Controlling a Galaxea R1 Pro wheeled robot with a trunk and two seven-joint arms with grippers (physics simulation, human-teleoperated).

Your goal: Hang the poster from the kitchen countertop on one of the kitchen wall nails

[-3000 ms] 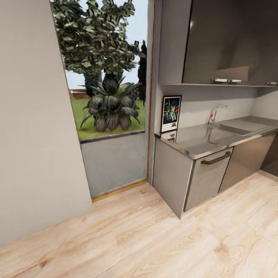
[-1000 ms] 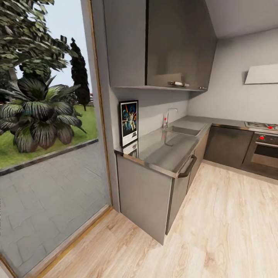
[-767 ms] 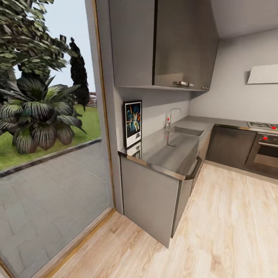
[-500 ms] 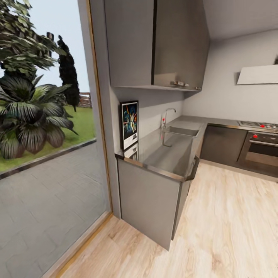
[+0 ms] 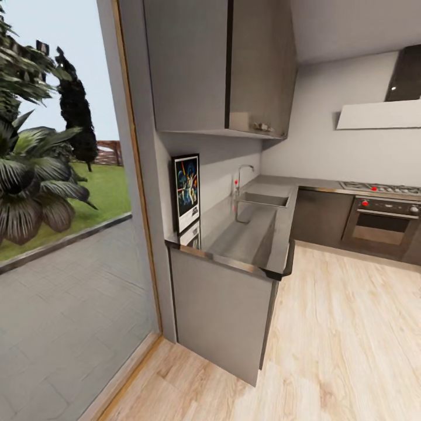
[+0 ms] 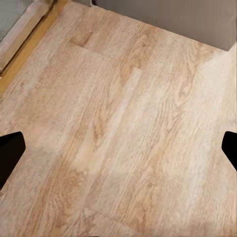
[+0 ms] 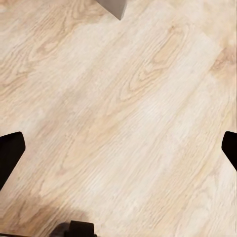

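Observation:
The poster stands upright against the wall at the near left end of the kitchen countertop, seen at an angle from the head view, with its reflection on the steel just below it. The sink and tap lie further along the worktop. My left gripper points down at the wooden floor, its dark fingertips wide apart and empty. My right gripper is also open over the floor, holding nothing.
A tall glass door with a wooden frame is left of the cabinet end panel. Wall cupboards hang above the worktop. An oven and hob stand at the far right under a hood. Wooden floor stretches ahead.
The whole view has shifted as the camera moved: the counter end is nearer and seen more end-on, and the garden plant has slid to the left edge.

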